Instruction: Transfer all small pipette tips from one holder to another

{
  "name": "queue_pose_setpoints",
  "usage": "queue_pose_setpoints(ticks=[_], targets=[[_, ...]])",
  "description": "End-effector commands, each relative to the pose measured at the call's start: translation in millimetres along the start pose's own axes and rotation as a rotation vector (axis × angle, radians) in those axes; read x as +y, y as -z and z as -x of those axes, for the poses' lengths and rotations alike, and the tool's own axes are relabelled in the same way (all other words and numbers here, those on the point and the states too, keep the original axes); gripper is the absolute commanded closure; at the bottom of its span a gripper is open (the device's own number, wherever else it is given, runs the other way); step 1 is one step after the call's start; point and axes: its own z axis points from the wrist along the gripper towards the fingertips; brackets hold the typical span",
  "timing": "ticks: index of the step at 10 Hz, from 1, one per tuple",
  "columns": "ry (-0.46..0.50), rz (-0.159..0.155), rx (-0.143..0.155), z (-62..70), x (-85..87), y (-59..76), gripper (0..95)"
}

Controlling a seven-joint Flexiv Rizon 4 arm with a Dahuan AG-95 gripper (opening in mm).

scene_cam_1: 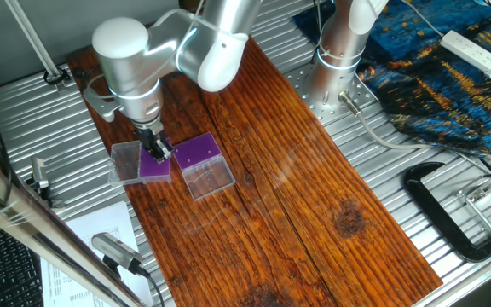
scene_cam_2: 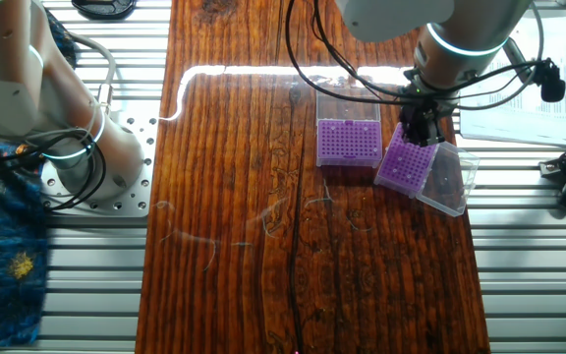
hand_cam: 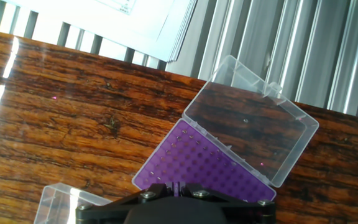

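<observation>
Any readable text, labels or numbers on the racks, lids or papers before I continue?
None can be read.
Printed sheets: lines of print, too small and blurred.
Purple racks and clear lids: no markings visible.
Robot arm: no legible label.

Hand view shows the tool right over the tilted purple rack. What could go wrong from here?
1. The tool hangs at the edge of the narrow rack, which lies askew and looks unfastened; a push down could shift it.
2. Its open clear lid lies beside the holes, so a sideways move might catch it.
3. The tips are tiny pale dots; whether the tool holds one cannot be told, so a drop could go unnoticed.
</observation>
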Motion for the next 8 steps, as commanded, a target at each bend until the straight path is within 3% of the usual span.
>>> queue_pose_setpoints(ticks=[1, 4, 6, 8], targets=[[0.002, 0.0, 0.0, 0.1, -0.2, -0.2, 76.0], [-0.002, 0.001, 0.0, 0.2, -0.1, 2.2, 76.0], [-0.021, 0.005, 0.018, -2.2, 1.1, 9.4, 76.0], [-0.025, 0.01, 0.027, -14.3, 5.9, 14.6, 76.0]])
